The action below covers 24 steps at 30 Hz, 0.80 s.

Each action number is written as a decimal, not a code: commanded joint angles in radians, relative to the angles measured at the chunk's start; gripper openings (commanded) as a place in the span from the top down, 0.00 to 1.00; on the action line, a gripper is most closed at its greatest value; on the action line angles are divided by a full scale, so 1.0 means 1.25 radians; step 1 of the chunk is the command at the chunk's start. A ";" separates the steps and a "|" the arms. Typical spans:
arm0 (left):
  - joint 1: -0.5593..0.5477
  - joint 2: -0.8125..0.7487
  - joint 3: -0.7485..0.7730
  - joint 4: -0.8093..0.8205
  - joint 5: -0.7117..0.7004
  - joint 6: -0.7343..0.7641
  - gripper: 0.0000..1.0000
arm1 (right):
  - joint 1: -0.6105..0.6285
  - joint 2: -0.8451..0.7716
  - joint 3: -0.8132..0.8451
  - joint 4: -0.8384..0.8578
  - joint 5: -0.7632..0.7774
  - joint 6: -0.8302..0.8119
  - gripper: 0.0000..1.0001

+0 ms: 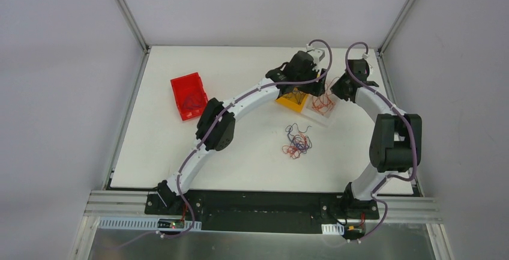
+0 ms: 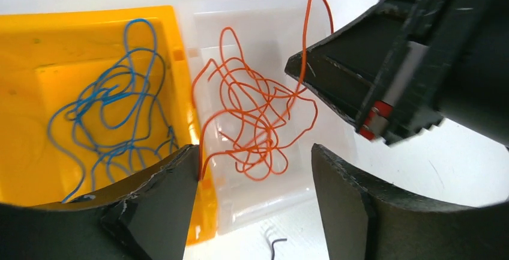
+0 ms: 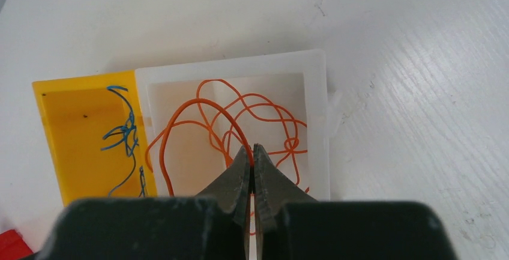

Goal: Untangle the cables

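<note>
A loose tangle of red, blue and dark cables (image 1: 297, 142) lies on the white table. Orange cables (image 2: 258, 116) sit in a clear bin (image 2: 270, 14). Blue cables (image 2: 114, 116) sit in a yellow bin (image 2: 24, 50) beside it. My right gripper (image 3: 252, 152) is shut on a loop of orange cable (image 3: 198, 113) above the clear bin (image 3: 318, 92). It also shows in the left wrist view (image 2: 298, 68). My left gripper (image 2: 255, 176) is open over the back part of both bins. An orange cable end touches its left finger (image 2: 162, 200).
A red bin (image 1: 189, 96) with dark wires stands at the far left of the table. The end of a dark cable from the loose tangle lies on the table by the clear bin. Both arms (image 1: 316, 84) (image 1: 337, 89) crowd close together over the bins at the back.
</note>
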 commanded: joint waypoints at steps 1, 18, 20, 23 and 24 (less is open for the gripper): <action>0.010 -0.161 -0.042 -0.010 -0.036 0.027 0.28 | 0.005 0.030 0.071 -0.097 0.065 -0.021 1.00; 0.050 -0.515 -0.354 -0.040 -0.044 0.013 0.19 | 0.058 0.094 0.224 -0.282 0.182 -0.057 0.65; 0.056 -0.561 -0.401 -0.041 -0.041 0.013 0.18 | 0.059 0.041 0.201 -0.261 0.163 -0.057 0.65; 0.065 -0.617 -0.446 -0.056 -0.034 0.004 0.17 | 0.057 -0.017 0.189 -0.260 0.133 -0.056 0.56; 0.068 -0.632 -0.458 -0.067 -0.034 0.005 0.17 | 0.059 -0.029 0.191 -0.269 0.126 -0.058 0.52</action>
